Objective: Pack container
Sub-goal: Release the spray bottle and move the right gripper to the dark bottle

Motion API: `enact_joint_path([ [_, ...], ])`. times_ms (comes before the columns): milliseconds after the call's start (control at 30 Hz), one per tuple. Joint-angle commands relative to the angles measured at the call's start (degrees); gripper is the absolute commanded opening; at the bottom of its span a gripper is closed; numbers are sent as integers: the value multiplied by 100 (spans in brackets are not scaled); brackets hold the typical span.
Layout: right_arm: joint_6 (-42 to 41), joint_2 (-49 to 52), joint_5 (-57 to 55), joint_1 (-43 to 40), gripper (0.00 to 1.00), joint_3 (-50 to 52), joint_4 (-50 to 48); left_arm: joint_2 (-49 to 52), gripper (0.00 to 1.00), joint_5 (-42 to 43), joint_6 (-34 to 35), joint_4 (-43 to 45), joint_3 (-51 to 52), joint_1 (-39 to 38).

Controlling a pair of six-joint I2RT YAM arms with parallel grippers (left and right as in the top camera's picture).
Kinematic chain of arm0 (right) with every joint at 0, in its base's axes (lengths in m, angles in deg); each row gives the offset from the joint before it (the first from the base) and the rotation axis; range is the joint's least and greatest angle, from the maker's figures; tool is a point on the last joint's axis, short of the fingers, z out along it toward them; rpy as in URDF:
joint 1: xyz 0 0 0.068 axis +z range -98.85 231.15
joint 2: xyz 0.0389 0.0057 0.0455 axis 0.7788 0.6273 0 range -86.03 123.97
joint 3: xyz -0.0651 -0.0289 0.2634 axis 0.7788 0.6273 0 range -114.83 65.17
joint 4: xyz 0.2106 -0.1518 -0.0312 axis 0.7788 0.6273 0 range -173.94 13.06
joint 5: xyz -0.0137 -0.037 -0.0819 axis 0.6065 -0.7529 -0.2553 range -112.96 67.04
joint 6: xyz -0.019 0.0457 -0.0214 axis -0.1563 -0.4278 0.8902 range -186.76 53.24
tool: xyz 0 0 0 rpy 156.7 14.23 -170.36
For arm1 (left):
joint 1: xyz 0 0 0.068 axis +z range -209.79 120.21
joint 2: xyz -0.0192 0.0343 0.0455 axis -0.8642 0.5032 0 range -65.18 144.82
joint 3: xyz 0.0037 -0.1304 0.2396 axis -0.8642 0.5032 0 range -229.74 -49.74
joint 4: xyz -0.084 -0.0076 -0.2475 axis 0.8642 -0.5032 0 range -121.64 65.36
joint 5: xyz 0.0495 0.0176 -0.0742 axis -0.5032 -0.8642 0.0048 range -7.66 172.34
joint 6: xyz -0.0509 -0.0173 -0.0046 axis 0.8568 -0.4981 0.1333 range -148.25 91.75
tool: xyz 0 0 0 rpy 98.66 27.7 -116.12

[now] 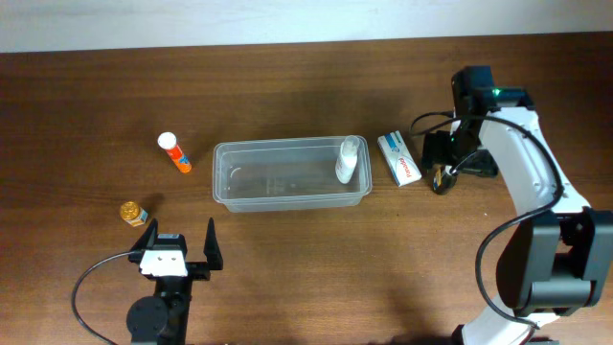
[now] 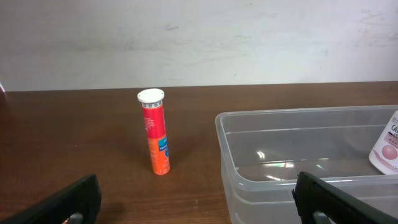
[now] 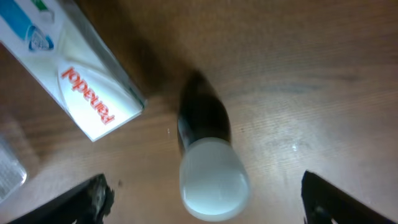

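The clear container (image 1: 221, 178) lies in the middle of the table, with a small white bottle (image 1: 347, 161) standing in its right end. My right gripper (image 1: 440, 165) hangs to the right of a white Panadol box (image 1: 399, 158). In the right wrist view it stands open (image 3: 211, 205) astride a dark bottle with a white cap (image 3: 210, 168), touching nothing. Near the table's front, my left gripper (image 1: 179, 251) is open and empty. Its wrist view shows the container's near left corner (image 2: 280, 116) and an orange tube (image 2: 155, 134).
The orange tube with a white cap (image 1: 175, 153) stands left of the container. A small yellow jar (image 1: 132, 213) stands at the front left, close to my left gripper. The Panadol box (image 3: 74, 74) lies just beside the dark bottle.
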Motion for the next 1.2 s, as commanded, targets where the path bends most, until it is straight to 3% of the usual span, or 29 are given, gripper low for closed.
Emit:
enact_joint_path([
  [0, 9, -44, 81, 26, 84, 396, -332, -37, 99, 83, -87, 4, 44, 20],
  [233, 9, -44, 79, 15, 75, 890, -903, -37, 99, 83, -85, 4, 44, 20],
  [467, 9, -44, 52, 15, 59, 977, -1167, -37, 99, 83, -87, 4, 44, 20],
  [767, 11, -44, -146, 15, 53, 977, -1322, -37, 99, 83, -87, 4, 44, 20],
  [1167, 11, -44, -186, 15, 27, 977, -1322, -37, 99, 83, -85, 4, 44, 20],
])
